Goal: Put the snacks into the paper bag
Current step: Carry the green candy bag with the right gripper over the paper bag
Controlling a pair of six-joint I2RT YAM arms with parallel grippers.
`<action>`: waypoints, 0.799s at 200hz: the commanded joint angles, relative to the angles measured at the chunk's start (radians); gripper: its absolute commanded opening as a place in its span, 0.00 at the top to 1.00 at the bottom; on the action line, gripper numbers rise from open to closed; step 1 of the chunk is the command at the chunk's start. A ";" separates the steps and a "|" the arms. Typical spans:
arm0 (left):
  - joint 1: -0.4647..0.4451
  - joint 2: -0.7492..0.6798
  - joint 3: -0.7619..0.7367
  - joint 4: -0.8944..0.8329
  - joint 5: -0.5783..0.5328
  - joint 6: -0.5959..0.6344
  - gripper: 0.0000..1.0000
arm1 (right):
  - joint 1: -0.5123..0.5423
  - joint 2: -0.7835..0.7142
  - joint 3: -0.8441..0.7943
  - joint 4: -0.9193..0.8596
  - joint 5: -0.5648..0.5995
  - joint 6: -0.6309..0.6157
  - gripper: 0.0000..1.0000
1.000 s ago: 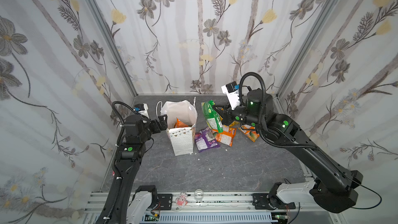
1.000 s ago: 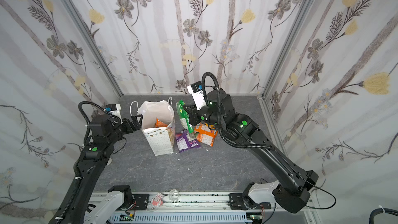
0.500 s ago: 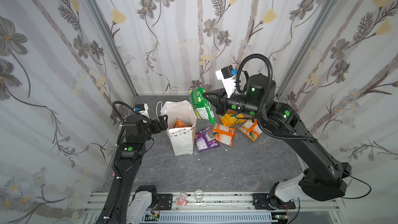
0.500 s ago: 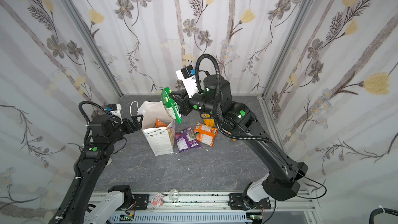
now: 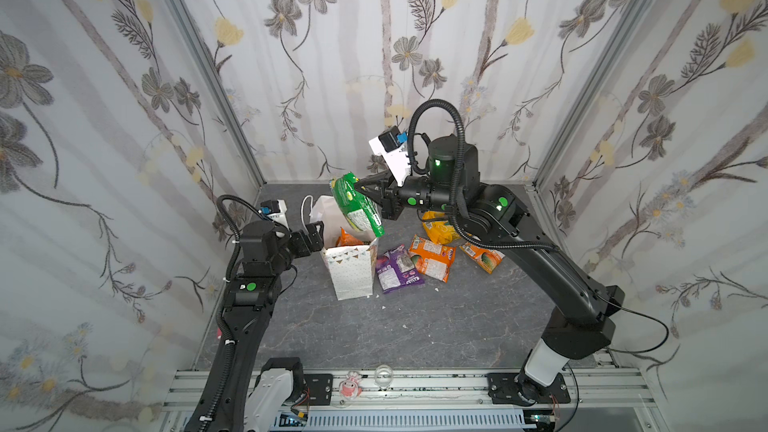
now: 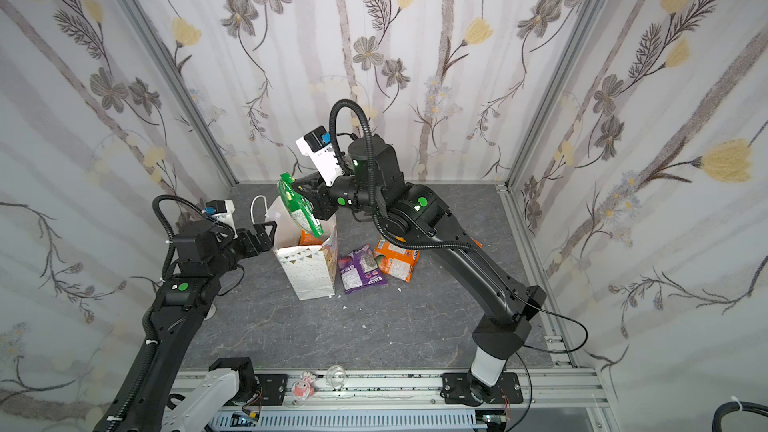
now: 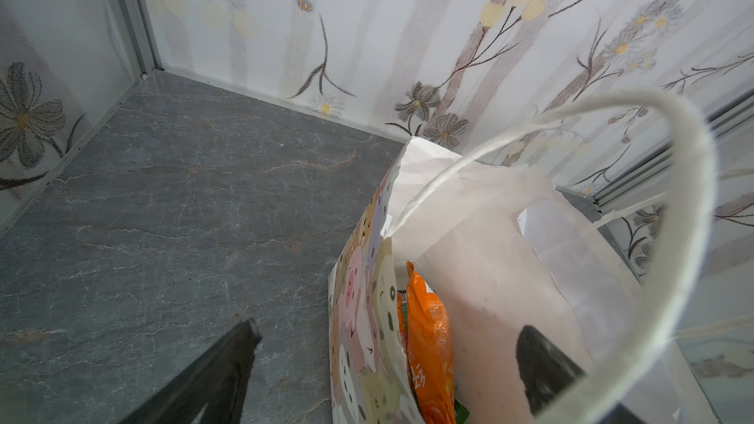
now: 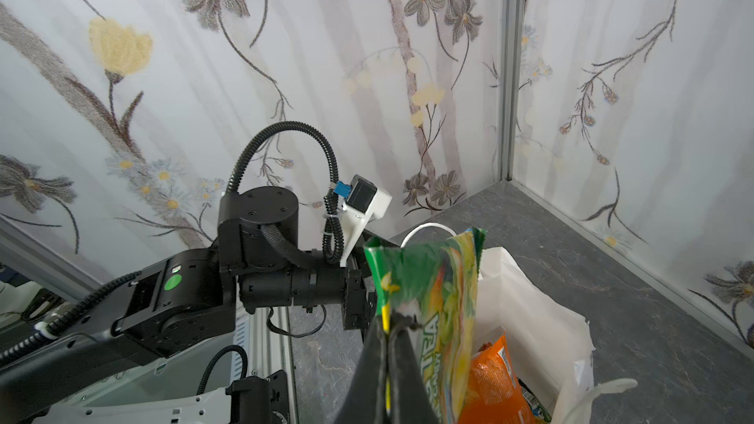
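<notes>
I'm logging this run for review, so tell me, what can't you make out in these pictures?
- Paper bag contents under the orange packet: its walls hide them, every view.
- Yellow-orange packet: right arm covers most, both top views.
- Green packet lettering: right claw cuts across it, right wrist view.
- Pink trinket on the rail: too small.

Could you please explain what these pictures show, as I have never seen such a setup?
This is a robot with two black arms, working on a grey table inside a flowered booth. Two pictures look down on the whole scene from overhead; the other two come from a camera on each arm's wrist. The right hand is shut on a green packet, holding it over the white paper bag. The left hand is open at the bag's rim, one finger seemingly inside. An orange packet is already in the bag; a purple packet and other orange packets lie beside it.
</notes>
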 commanded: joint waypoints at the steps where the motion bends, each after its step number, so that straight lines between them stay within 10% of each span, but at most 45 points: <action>1: 0.001 0.001 0.003 0.017 -0.007 -0.001 0.00 | 0.001 0.050 0.072 -0.031 -0.034 -0.054 1.00; 160: 0.002 0.003 0.000 0.019 -0.001 -0.003 0.00 | -0.045 0.199 0.081 -0.033 -0.095 -0.059 1.00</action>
